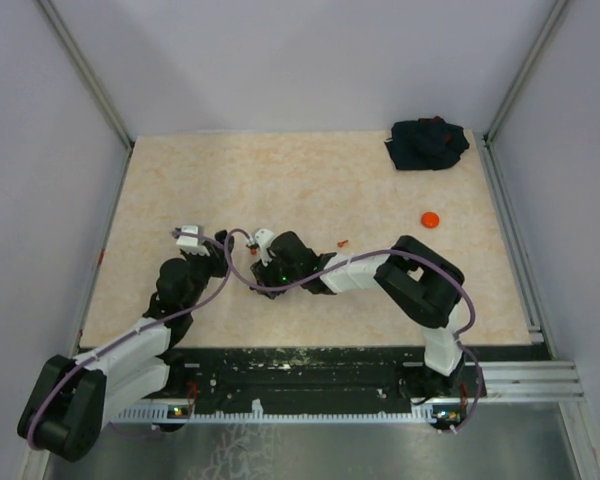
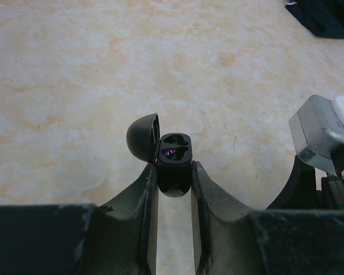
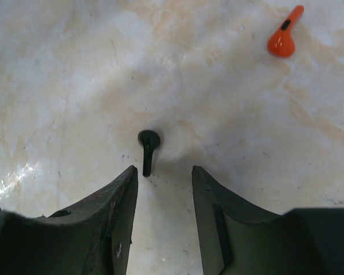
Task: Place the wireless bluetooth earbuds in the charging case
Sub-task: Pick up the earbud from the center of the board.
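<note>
My left gripper (image 2: 174,172) is shut on the black charging case (image 2: 173,163), held well above the table. The case lid (image 2: 142,137) is swung open to the left, and the two sockets show dark with a faint purple glint. A black earbud (image 3: 148,146) lies on the table just ahead of my right gripper's (image 3: 163,172) left fingertip, stem pointing toward me. That gripper is open, with nothing between its fingers. A red earbud (image 3: 284,35) lies farther off at the upper right, also seen in the top view (image 1: 343,242).
A red round puck (image 1: 430,219) lies right of centre. A dark bundle (image 1: 428,145) sits in the far right corner. The right wrist's grey and white housing (image 2: 327,132) stands close beside the case. Metal rails (image 1: 510,250) border the marbled tabletop (image 1: 280,180).
</note>
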